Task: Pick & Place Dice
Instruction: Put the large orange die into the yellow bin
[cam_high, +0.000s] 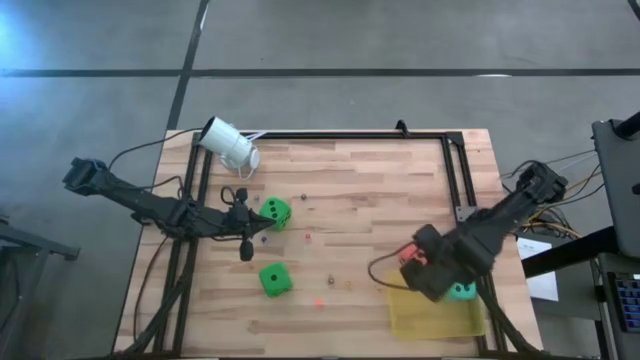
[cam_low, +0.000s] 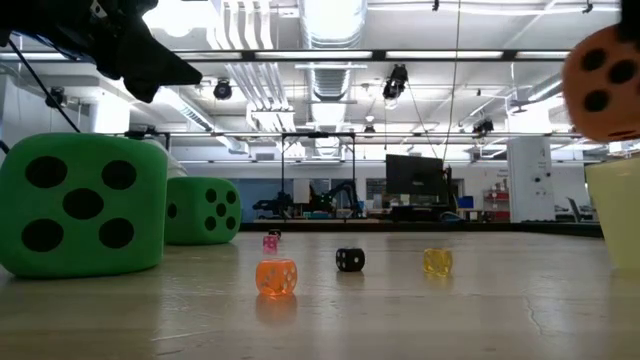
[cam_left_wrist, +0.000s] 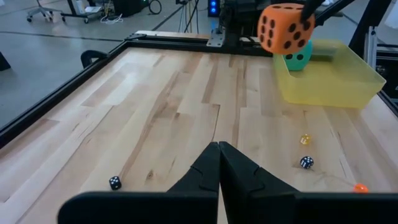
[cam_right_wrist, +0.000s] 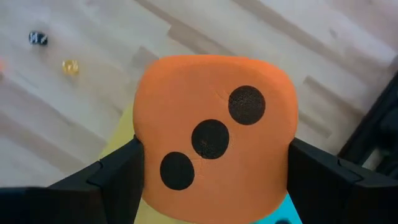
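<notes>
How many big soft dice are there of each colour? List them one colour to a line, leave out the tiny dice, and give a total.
Green dice: 2
Teal die: 1
Orange die: 1
Total: 4

The worktop (cam_high: 380, 190) lies bare across its middle and far side, so my hands could pass there. Two green dice (cam_high: 276, 212) (cam_high: 275, 279) stand near my left hand (cam_high: 246, 250). Tiny dice (cam_low: 350, 260) dot the middle. The yellow tray (cam_high: 430, 318) and its teal die (cam_high: 462, 292) fill the near right corner.
</notes>
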